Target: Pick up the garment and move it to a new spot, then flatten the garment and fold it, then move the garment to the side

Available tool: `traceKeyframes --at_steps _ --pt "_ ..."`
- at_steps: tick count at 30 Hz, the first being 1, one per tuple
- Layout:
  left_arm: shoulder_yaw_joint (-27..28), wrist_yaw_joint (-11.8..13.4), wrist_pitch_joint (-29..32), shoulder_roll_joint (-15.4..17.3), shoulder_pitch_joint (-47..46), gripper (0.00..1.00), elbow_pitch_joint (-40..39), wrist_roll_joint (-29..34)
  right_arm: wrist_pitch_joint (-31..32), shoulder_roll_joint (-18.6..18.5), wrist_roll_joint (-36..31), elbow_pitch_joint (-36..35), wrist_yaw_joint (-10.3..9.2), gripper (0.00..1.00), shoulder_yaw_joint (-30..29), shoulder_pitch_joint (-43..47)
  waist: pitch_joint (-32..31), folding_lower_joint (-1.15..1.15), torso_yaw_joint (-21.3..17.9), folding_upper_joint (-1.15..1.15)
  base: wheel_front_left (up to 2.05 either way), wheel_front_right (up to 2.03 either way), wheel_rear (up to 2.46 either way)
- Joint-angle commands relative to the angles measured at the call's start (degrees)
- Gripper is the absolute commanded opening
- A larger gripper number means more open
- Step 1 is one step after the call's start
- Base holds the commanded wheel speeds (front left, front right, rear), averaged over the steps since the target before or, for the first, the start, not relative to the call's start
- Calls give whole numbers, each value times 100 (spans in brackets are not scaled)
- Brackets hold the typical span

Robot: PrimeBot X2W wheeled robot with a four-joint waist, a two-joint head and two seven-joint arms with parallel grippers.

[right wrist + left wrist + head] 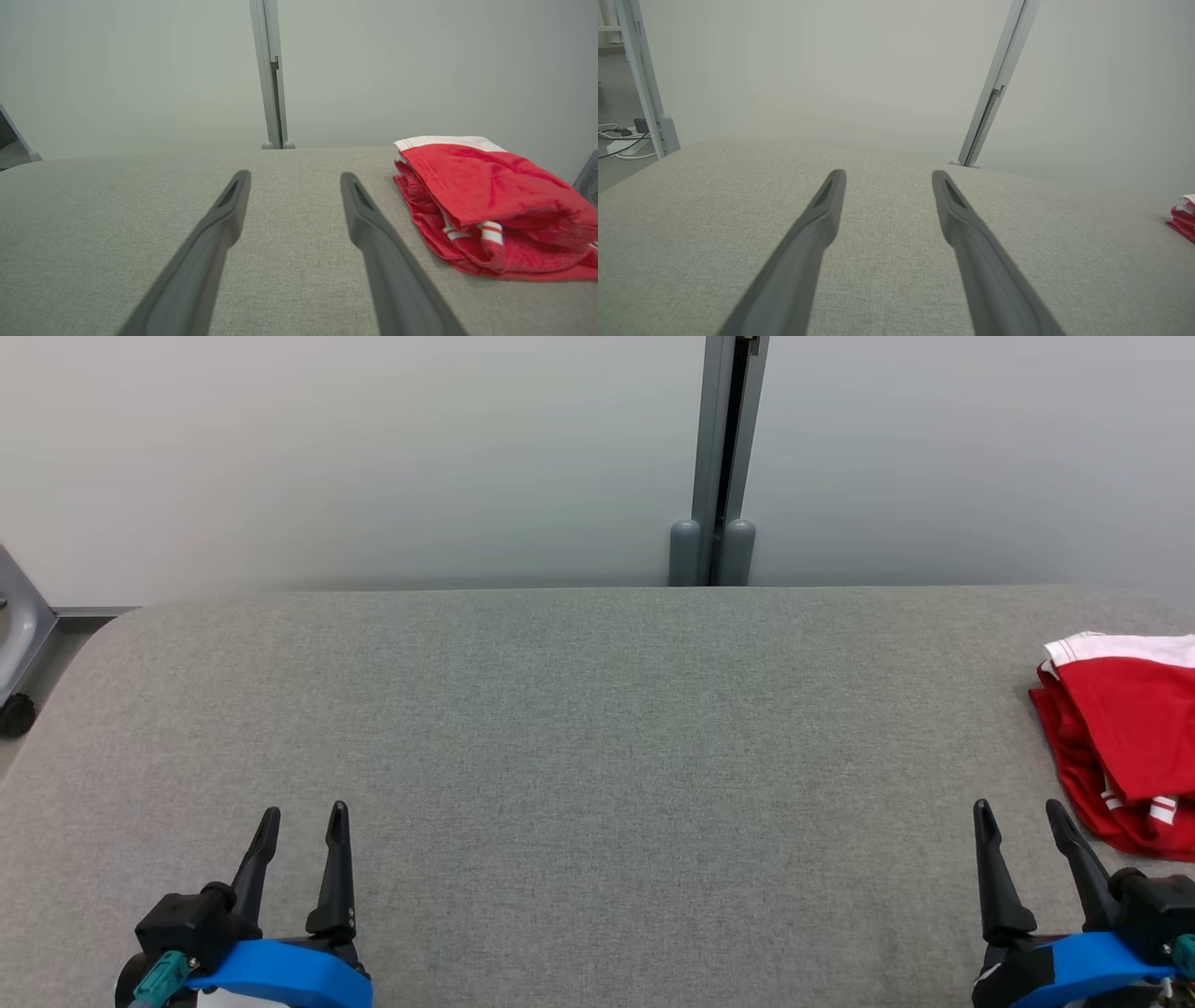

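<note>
**Two grippers open, red garment lying off to your right**

Both pairs of fingers stand apart with nothing between them.

- Left gripper (pixel 304 810): you see its long dark fingers (pixel 822 219) spread wide above bare cloth. The tips do not touch the surface.
- Right gripper (pixel 1019 805): the same, its fingers (pixel 373 224) parted and clamped on nothing.
- Behind the black finger mounts, a blue plastic band (pixel 280 971) wraps each wrist.
- Both grippers sit at the near edge of the wide grey fabric-covered table (pixel 597 709). One is at the near left, the other at the near right, well apart.

The red cloth garment with a white band and white stripes (pixel 486 186) lies on the table's right end, folded over on itself in a loose heap. It is just beside the right gripper, on its outer side, and clear of the fingers. In your head view it runs off the right edge. It is well apart from the left gripper.

Past the table's far edge you have pale grey wall panels (pixel 373 448) joined by an upright grey metal post (pixel 724 457). A black castor (pixel 14 714) stands on the floor at the far left.
</note>
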Motion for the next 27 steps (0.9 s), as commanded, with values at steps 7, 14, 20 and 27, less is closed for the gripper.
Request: traceKeyframes --at_steps 7,14,20,27 --pt "-51 -7 -11 -22 -43 100 95 13 -64 7 100 35 0 100 -27 161 -29 0 63 0 0 0 0" --pt "-100 -7 -11 8 -185 100 222 -43 -61 7 101 65 0 100 -7 167 -47 0 82 0 0 0 0" --pt "-132 -7 -11 22 -258 100 362 -98 -80 7 135 128 0 100 58 156 -60 0 61 0 0 0 0" --pt "-97 -7 -11 23 -295 100 551 -102 -129 7 185 235 0 100 140 110 -68 0 7 0 0 0 0"
